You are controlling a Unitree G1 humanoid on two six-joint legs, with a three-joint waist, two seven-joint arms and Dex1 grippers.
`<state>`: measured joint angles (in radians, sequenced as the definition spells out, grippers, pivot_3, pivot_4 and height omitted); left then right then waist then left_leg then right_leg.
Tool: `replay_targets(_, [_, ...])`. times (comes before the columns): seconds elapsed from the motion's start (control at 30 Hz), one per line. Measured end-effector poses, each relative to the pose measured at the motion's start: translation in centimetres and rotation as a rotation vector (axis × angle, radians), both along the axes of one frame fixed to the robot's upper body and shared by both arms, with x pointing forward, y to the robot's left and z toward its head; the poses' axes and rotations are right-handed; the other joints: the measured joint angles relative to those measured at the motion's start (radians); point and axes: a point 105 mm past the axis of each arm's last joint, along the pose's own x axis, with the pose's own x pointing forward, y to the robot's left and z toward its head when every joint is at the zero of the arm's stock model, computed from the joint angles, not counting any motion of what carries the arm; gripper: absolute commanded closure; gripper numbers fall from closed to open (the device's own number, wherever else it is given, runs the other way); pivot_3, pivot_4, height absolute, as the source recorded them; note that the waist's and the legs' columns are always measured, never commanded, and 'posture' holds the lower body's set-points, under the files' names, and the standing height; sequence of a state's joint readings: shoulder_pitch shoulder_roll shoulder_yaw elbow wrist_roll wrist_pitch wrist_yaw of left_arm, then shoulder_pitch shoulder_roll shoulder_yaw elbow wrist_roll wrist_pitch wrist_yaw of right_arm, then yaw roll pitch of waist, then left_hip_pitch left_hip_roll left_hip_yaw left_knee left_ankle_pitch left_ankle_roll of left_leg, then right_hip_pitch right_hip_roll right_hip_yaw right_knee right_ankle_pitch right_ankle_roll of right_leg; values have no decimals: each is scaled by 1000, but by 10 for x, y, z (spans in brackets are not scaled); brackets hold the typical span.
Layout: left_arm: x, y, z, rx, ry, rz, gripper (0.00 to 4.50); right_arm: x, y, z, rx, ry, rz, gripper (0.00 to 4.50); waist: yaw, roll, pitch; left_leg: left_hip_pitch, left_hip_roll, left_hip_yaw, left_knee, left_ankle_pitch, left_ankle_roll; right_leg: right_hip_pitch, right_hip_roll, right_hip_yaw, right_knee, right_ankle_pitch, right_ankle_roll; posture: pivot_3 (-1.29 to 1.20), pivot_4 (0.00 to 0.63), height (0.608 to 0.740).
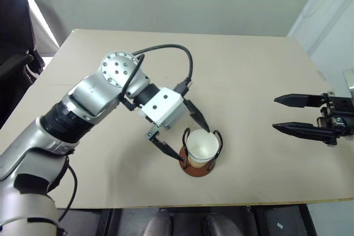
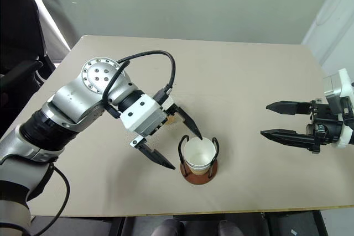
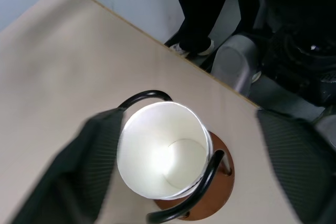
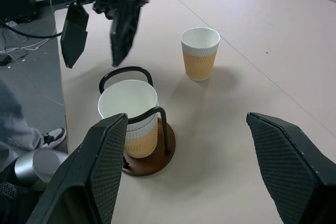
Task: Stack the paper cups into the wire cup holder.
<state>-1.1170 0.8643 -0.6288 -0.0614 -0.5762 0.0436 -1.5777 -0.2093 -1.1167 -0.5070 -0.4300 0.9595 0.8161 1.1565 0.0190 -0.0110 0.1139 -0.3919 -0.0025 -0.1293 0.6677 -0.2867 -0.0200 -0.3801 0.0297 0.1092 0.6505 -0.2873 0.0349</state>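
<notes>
**Releasing a cup into the holder**

Beige tabletop (image 1: 249, 70) fills the frame. At lower centre the wire cup holder (image 1: 199, 168) carries nested paper cups (image 1: 201, 148); a third cup (image 4: 200, 53) stands apart on the table in the right wrist view. The left gripper (image 1: 185, 136) straddles the stack, jaws apart, gripping nothing. The right gripper (image 1: 287, 113), at the right edge, is spread and empty. Judged best: withdraw straight upward, clearing both wire loops.

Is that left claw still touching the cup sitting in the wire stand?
Apart. In the left wrist view the left gripper stands open, its fingers spread wide of the cup with table showing between.
</notes>
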Motion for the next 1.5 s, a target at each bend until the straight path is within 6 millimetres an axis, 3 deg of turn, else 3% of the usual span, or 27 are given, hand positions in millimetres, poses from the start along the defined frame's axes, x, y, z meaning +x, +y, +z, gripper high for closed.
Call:
replay_targets(0.13, [35, 15, 3, -19, -31, 179, 25, 0, 0, 1, 1, -4, 0, 829, -1, 0, 0, 0, 0, 0, 0, 0, 0, -1, 0, 0, 1, 0, 0, 0, 150, 740])
replay_targets(0.23, [74, 48, 3, -22, -87, 424, 25, 1, -1, 1, 6, -4, -2, 829, -6, 0, 0, 0, 0, 0, 0, 0, 0, -2, 0, 0, 2, 0, 0, 0, 150, 740])
replay_targets(0.43, [107, 90, -16, -14, -112, 667, 25, 3, -2, 2, 10, -10, 2, 829, -2, 0, 0, -2, 0, 0, 0, -1, 1, -2, 0, 1, 0, -1, 1, 0, 150, 740])
replay_targets(0.7, [115, 93, -36, 20, -75, 710, 25, 5, -3, 5, 5, -20, 7, 829, 11, 0, 0, -8, -1, 0, 7, -1, 2, -5, 0, 0, 2, -1, 2, 0, 150, 740])
replay_targets(0.83, [121, 85, -50, 10, -33, 722, 25, 4, -3, 3, -7, -12, 10, 829, 13, 0, 0, -9, -1, 0, 9, -1, 3, -5, 0, 0, 2, -1, 3, 0, 150, 740])
replay_targets(0.93, [123, 82, -57, 20, -25, 717, 603, 2, -3, -2, -30, 5, 9, 829, 12, 0, 0, -9, -1, 0, 11, -2, 3, -5, 0, 0, 3, -2, 3, 0, 150, 740])
replay_targets(1.1, [128, 81, -69, 35, -15, 732, 2418, 0, -4, -6, -42, 23, 10, 829, 12, 0, 0, -9, -1, 0, 14, -2, 4, -5, 0, 1, 7, -2, 4, 0, 150, 740])
replay_targets(1.27, [129, 80, -64, 23, -31, 725, 4287, -2, -4, -8, -51, 34, 7, 829, 13, 0, 0, -9, -2, 0, 16, -2, 4, -5, 0, 1, 9, -2, 5, 0, 150, 740])
replay_targets(1.4, [124, 79, -59, 24, -1, 693, 4459, -2, -5, -8, -51, 32, 7, 829, 12, 0, 0, -8, -2, 0, 16, -2, 4, -5, 0, 1, 10, -2, 5, 0, 150, 740])
replay_targets(1.5, [111, 68, -26, -57, 14, 599, 4459, -3, -5, -7, -52, 30, 8, 829, 14, 0, 0, -12, -2, 0, 16, -2, 4, -8, 0, 1, 10, -2, 5, 0, 150, 740])
